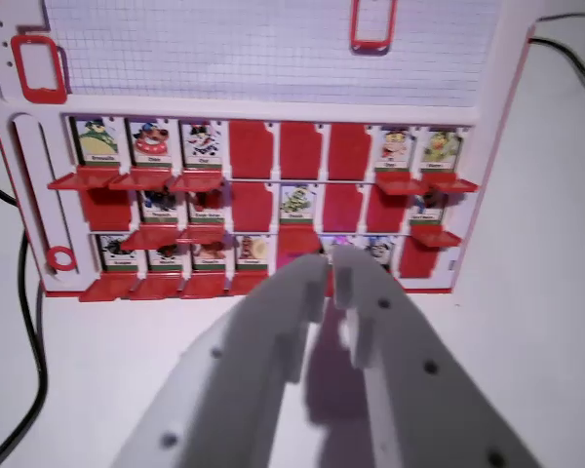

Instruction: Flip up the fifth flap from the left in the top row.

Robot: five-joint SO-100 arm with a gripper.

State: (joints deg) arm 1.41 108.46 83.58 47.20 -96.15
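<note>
You are looking down the wrist view at a red-and-white game board (pixel 263 107) lying on a white counter (pixel 546 322), its gridded sheet (pixel 273 44) at the far end and three rows of flaps nearer you. The grey claw (pixel 330 261) is filling the near foreground, its two blurred fingers (pixel 273 331) pointing toward the board's near edge; the tips are standing almost together with only a thin gap between them, and they are gripping nothing. In the top row, three picture cards (pixel 151 141) at the left are showing with their flaps folded down, three plain red panels are following, and two more picture cards (pixel 417 148) are showing at the right. The fifth flap (pixel 300 151), counted from the left in that top row, is presenting a plain red face between two other red panels; you cannot tell from this angle whether it is lying flat or standing up. It is sitting far from the claw, across the middle and near rows. The claw's tips are overlapping the near row just right of its centre, hiding part of the cards there; whether they are touching the board cannot be told. Black cables (pixel 24 322) are trailing along the counter at the left, and another is lying at the far right.
</note>
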